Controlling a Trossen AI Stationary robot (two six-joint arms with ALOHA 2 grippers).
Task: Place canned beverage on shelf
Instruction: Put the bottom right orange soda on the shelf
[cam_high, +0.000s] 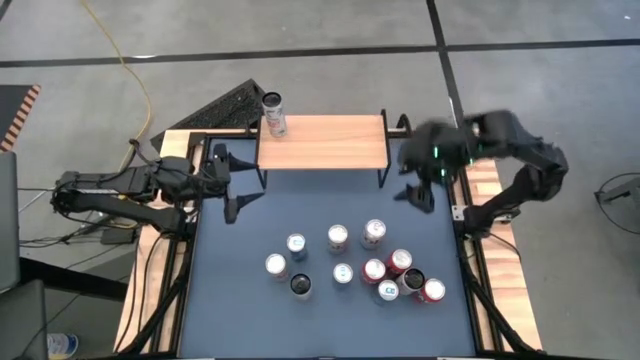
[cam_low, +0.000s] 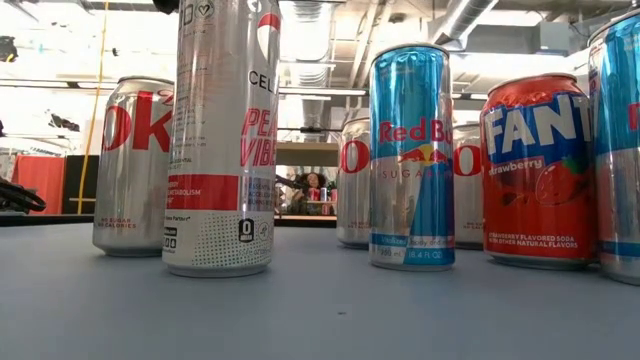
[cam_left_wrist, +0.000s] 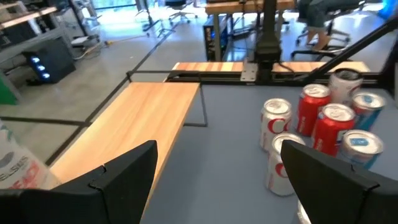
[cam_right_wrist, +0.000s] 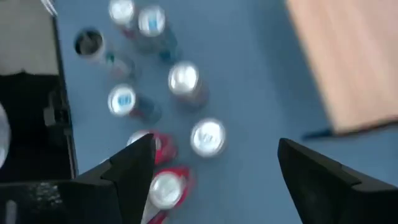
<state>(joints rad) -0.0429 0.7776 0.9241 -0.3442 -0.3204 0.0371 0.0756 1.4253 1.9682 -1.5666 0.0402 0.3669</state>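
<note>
The shelf (cam_high: 322, 140), a light-wood top on thin black legs, stands at the far middle of the blue table; one can (cam_high: 273, 114) stands upright on its left end. Several cans (cam_high: 345, 265) stand upright on the table nearer the front. My left gripper (cam_high: 232, 182) is open and empty, left of the shelf, fingers pointing toward the table's right; its wrist view shows the shelf (cam_left_wrist: 134, 121) and the cans (cam_left_wrist: 317, 127) ahead. My right gripper (cam_high: 415, 185) is open and empty, raised by the shelf's right end, looking down on the cans (cam_right_wrist: 186, 81).
The table has a raised wooden rim (cam_high: 498, 245) with black rails along its sides. A dark keyboard-like object (cam_high: 225, 105) lies off the far left corner. Bare blue table (cam_high: 235, 260) lies between the shelf and the cans and at the near left.
</note>
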